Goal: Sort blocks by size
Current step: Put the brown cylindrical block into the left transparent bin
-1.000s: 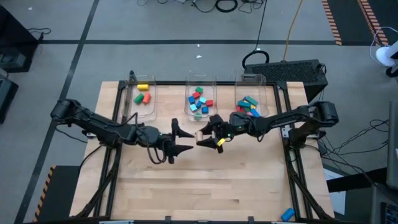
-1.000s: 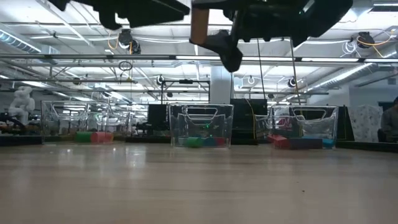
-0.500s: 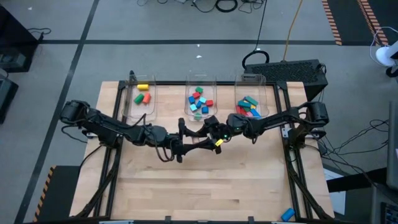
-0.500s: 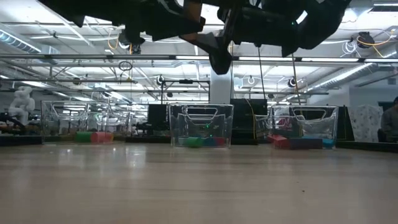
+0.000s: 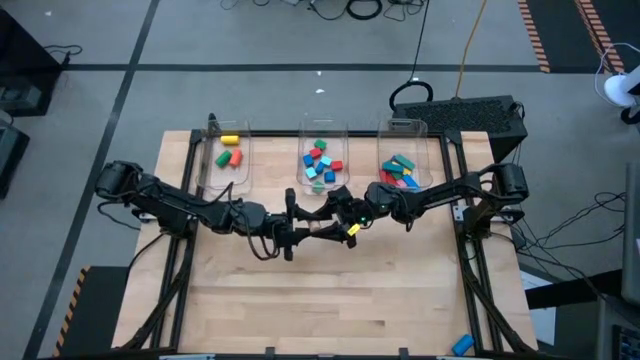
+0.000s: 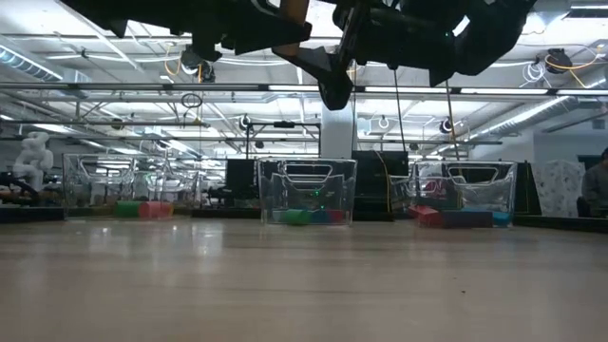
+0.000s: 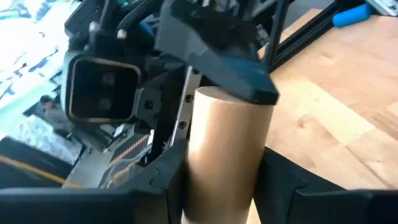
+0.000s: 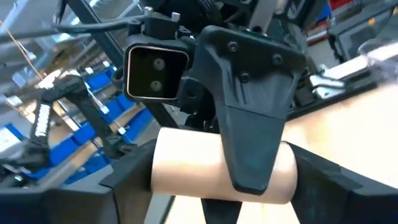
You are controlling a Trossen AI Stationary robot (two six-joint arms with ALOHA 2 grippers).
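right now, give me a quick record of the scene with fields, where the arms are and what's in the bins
left gripper: raised over the table's middle, jaws closed on the tan cylinder
right gripper: meets it from the other side, at the same cylinder
left bin: a few yellow, green and red blocks
middle bin: mixed red, green and blue blocks
right bin: red, blue and green blocks
table: bare wood in front of the bins, but for a blue cylinder at the front right corner

Evenly bright from overhead strip lights (image 6: 85, 66) (glare-white). Soft shadows on the desk (image 5: 330, 290); blurred close up in both wrist views.
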